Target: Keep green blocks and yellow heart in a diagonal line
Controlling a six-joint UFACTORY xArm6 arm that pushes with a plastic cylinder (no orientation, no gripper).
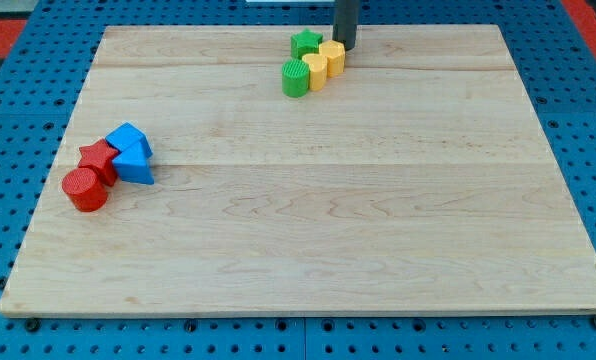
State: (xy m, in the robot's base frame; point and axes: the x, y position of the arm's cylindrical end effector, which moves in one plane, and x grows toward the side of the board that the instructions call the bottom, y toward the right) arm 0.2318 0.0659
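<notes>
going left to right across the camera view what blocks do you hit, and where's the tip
red cylinder → red star → blue blocks → green cylinder → green star → yellow heart → yellow block → my tip, just right of the yellow block.

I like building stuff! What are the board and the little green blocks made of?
The board looks like pale wood: grain lines and plank seams show, matte finish. The green star and green cylinder look like moulded or printed plastic, evenly coloured with fine ridges, though painted wood is possible.
</notes>
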